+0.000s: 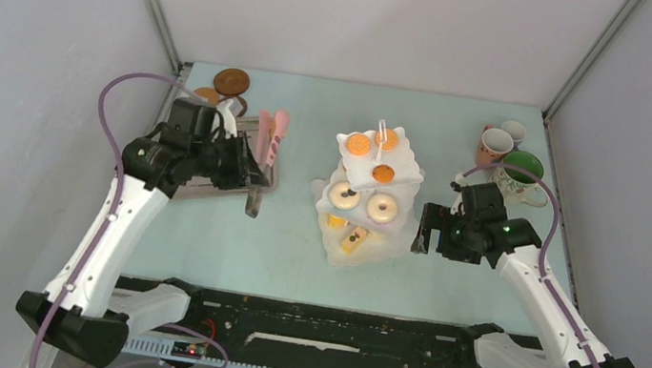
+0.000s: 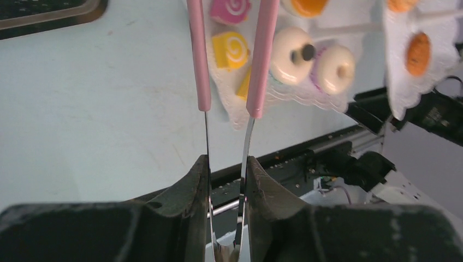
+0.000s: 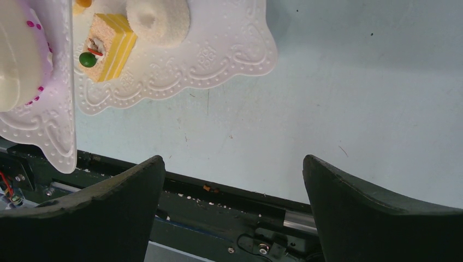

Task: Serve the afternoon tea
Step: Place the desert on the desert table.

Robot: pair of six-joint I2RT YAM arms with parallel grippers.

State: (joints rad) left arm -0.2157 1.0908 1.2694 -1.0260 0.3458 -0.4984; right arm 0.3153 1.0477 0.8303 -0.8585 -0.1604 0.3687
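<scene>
Pinching the pink tongs (image 2: pixel 200 60) by their metal shanks, the left gripper (image 2: pixel 226 161) is partly closed, left of the stand (image 1: pixel 336 253) in the middle of the counter (image 1: pixel 198 243); the right gripper (image 3: pixel 232 164) hangs wide open and empty just right of it. So narrow a hold could let the tongs twist, knocking a yellow cake (image 2: pixel 230 49) off its tier.

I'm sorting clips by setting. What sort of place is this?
Likely a robot test booth, not a café: plain grey walls box in a pale table, with two robot arms bolted at its edge.
</scene>
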